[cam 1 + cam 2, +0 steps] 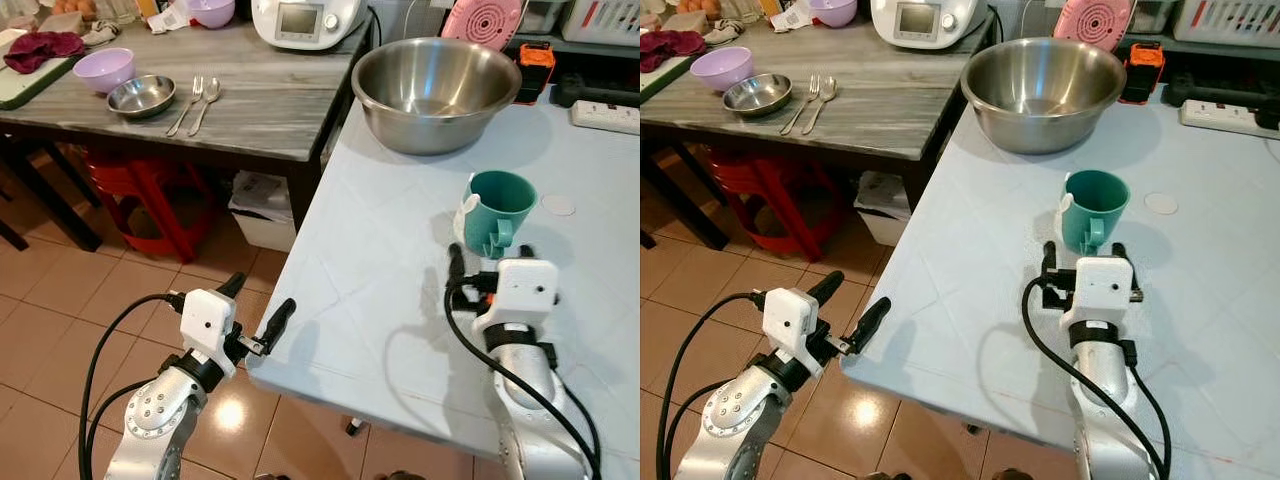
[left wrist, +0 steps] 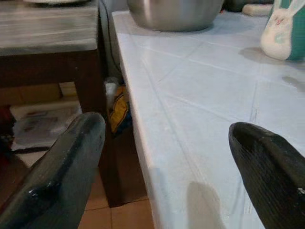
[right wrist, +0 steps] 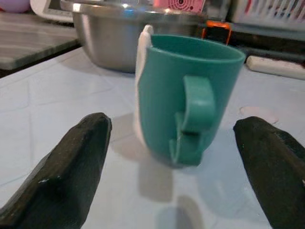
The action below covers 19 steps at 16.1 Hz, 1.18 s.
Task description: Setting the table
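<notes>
Right hand (image 1: pixel 487 262) spread wide just short of the unlabelled teal mug (image 1: pixel 497 211); left hand (image 1: pixel 256 306) released.

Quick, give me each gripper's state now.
Left gripper: open, holding nothing, at the table edge.
Right gripper: open, just short of the upright teal plastic mug.

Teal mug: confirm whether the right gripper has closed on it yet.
No. The right gripper is open, its fingers spread apart short of the teal mug, touching nothing.
</notes>
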Motion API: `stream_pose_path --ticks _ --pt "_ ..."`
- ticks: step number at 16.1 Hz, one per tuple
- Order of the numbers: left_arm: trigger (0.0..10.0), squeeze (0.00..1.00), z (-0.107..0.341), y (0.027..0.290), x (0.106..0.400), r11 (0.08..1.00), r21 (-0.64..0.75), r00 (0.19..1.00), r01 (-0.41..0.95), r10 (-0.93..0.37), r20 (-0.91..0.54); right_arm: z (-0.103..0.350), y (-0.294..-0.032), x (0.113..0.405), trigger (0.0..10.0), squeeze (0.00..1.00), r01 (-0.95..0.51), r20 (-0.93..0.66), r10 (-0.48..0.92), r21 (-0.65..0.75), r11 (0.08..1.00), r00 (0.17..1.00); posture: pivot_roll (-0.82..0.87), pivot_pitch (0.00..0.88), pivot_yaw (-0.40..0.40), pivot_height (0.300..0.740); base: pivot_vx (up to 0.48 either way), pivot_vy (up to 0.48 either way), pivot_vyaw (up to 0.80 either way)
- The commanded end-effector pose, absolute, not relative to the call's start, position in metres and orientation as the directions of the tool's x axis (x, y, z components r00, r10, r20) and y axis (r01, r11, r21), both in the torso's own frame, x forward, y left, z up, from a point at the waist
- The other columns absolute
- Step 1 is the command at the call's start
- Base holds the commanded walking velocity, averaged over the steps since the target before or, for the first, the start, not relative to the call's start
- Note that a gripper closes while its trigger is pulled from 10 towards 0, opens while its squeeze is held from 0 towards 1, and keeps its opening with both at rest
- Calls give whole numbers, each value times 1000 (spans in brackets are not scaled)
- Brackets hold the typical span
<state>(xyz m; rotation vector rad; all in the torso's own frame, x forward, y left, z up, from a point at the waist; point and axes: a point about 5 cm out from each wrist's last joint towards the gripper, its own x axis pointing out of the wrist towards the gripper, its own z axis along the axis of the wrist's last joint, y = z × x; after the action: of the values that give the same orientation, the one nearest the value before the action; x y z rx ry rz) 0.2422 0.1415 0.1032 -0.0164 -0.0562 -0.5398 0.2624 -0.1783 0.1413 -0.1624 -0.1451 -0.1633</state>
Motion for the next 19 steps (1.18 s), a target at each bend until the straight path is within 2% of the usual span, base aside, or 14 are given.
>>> stream_pose_path --ticks 1,13,14,15,16,19 --pt "10000 0 109 138 241 835 4 832 551 -550 76 148 -179 261 10000 0 188 188 -157 -159 969 970 -145 175 97 740 0 0 0" --pt "10000 0 114 125 245 680 80 678 729 -733 50 162 -189 271 10000 0 258 244 -209 -191 947 947 -148 179 80 740 0 0 0" --pt "10000 0 116 123 249 671 86 670 736 -741 49 162 -189 273 5569 0 255 241 -208 -183 950 948 -148 179 80 740 0 0 0" --pt "10000 0 117 122 250 670 85 668 737 -742 49 162 -190 273 2039 0 256 238 -211 -176 951 948 -148 179 80 740 0 0 0" --pt "10000 0 118 121 251 666 84 664 741 -746 50 161 -190 274 0 0 251 230 -211 -162 954 950 -157 177 81 740 0 0 0" --pt "10000 0 115 119 247 657 86 655 749 -753 54 161 -189 279 0 0 246 229 -207 -155 957 951 -155 174 82 740 0 0 0"
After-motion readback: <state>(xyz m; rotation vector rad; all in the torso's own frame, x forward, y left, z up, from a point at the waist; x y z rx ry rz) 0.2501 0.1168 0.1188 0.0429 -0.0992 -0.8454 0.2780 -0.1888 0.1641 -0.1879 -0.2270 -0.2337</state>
